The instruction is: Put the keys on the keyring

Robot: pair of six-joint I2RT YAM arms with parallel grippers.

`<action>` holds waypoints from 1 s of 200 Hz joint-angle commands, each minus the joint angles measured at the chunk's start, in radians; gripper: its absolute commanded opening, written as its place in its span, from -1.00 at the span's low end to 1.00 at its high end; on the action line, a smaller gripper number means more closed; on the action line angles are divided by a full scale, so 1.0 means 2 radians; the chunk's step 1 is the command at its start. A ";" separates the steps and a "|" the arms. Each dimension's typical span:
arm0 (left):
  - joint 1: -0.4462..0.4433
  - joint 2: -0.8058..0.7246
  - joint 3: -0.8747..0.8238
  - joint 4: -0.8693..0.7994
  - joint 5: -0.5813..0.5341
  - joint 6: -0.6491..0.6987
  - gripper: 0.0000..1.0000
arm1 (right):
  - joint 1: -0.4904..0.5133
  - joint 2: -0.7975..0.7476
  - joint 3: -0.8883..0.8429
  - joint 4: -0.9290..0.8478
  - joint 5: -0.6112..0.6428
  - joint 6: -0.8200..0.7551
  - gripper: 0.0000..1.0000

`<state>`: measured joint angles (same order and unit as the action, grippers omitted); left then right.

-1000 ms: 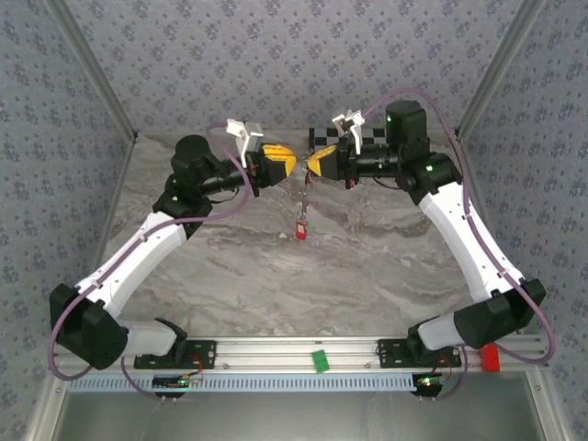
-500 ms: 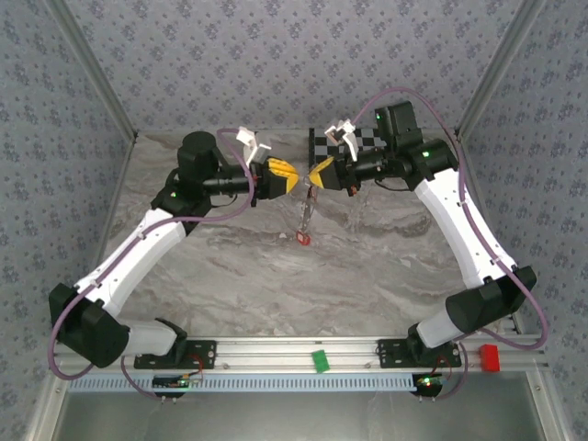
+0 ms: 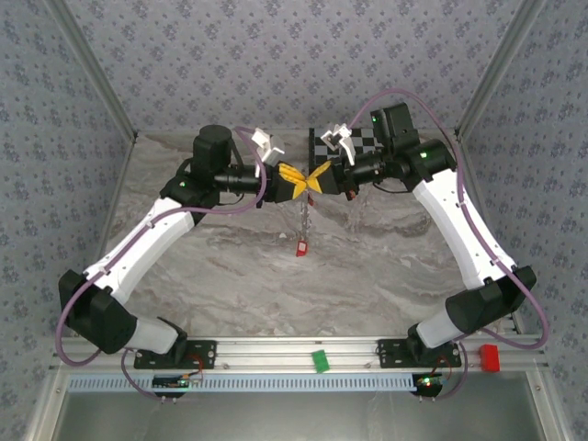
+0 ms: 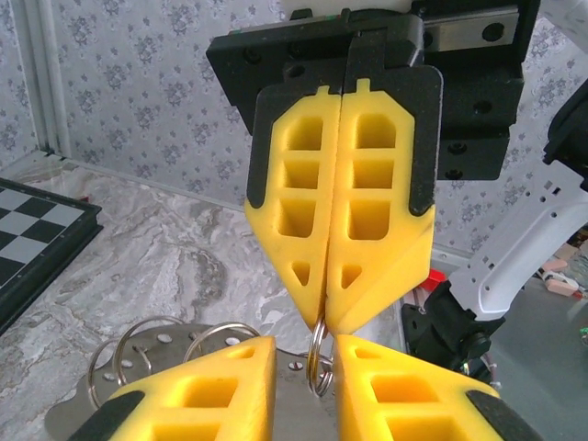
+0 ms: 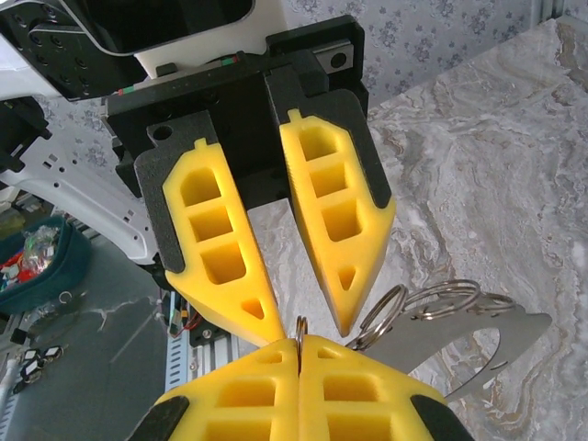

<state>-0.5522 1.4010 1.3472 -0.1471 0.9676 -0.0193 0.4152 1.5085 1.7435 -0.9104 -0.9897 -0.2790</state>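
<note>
Yellow fingers on both arms meet tip to tip above the far middle of the grey marble table (image 3: pixel 386 266) in the top camera. The left gripper (image 3: pixel 299 176) comes in from 9 o'clock and the right gripper (image 3: pixel 319 176) from 3 o'clock, so that their tips form a small cross.

In the left wrist camera the right gripper points down from 12 o'clock. Its two fingers are pressed flat together and pinch the top of the keyring (image 4: pixel 318 360), a small silver split ring that hangs from their tips. The left gripper's own fingers (image 4: pixel 197 390) rise from 6 o'clock with a clear gap between them, spread apart. The ring sits in that gap, closer to the right-hand finger; I cannot tell whether it touches.

The right wrist camera agrees. Its own fingers are clamped at 6 o'clock with the ring's thin edge standing up between them, and the left gripper's fingers above are parted.

A perforated metal plate (image 5: pixel 478 344) carrying several more split rings lies at 4 o'clock of the pinch in the right wrist camera.

From above, a thin strand drops toward 6 o'clock from the meeting point to a red-headed key (image 3: pixel 300 248).

A checkerboard (image 4: pixel 37 225) lies at the far edge. A green block (image 3: pixel 320 360) and a red block (image 3: pixel 490 356) rest on the near rail, at 6 and 5 o'clock.
</note>
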 commanded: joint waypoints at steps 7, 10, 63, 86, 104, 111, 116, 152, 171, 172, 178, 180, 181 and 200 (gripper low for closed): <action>-0.006 0.006 0.023 -0.019 0.023 0.019 -0.55 | 0.004 0.005 0.016 -0.003 -0.007 -0.008 -1.00; -0.006 0.007 0.023 -0.021 0.024 0.021 -0.56 | 0.004 0.004 0.016 -0.002 -0.007 -0.008 -1.00; -0.007 0.013 0.034 -0.033 0.029 0.032 -0.94 | 0.007 0.007 0.015 0.000 -0.012 -0.006 -1.00; -0.008 0.014 0.035 -0.032 0.025 0.035 -1.00 | 0.007 0.006 0.014 -0.002 -0.010 -0.007 -1.00; -0.007 0.014 0.033 -0.025 0.021 0.034 -1.00 | 0.006 0.003 0.011 0.002 -0.004 -0.003 -0.94; -0.007 0.013 0.030 -0.018 0.019 0.032 -1.00 | 0.005 0.001 0.007 0.009 -0.001 0.001 -0.79; -0.008 0.012 0.028 -0.011 0.017 0.029 -1.00 | 0.003 -0.002 0.003 0.015 0.001 0.007 -0.74; -0.007 -0.001 -0.003 0.082 -0.007 -0.016 -1.00 | -0.025 -0.046 -0.057 0.131 0.008 0.079 -0.46; -0.007 -0.005 -0.018 0.147 -0.021 -0.051 -1.00 | -0.045 -0.079 -0.110 0.227 0.008 0.127 -0.46; -0.007 -0.005 -0.018 0.150 -0.022 -0.052 -1.00 | -0.046 -0.080 -0.112 0.231 0.008 0.130 -0.46; -0.007 -0.005 -0.020 0.165 -0.026 -0.063 -1.00 | -0.053 -0.089 -0.126 0.259 0.012 0.143 -0.47; -0.007 -0.005 -0.021 0.169 -0.027 -0.067 -1.00 | -0.055 -0.091 -0.131 0.267 0.013 0.149 -0.47; -0.008 -0.005 -0.021 0.172 -0.028 -0.068 -1.00 | -0.056 -0.092 -0.133 0.272 0.015 0.152 -0.47; -0.007 -0.005 -0.029 0.236 -0.041 -0.106 -1.00 | -0.070 -0.110 -0.172 0.353 0.016 0.213 -0.48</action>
<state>-0.5594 1.4212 1.2907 0.0700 0.9184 -0.1154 0.3031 1.3441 1.4693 -0.4900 -0.9703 -0.0406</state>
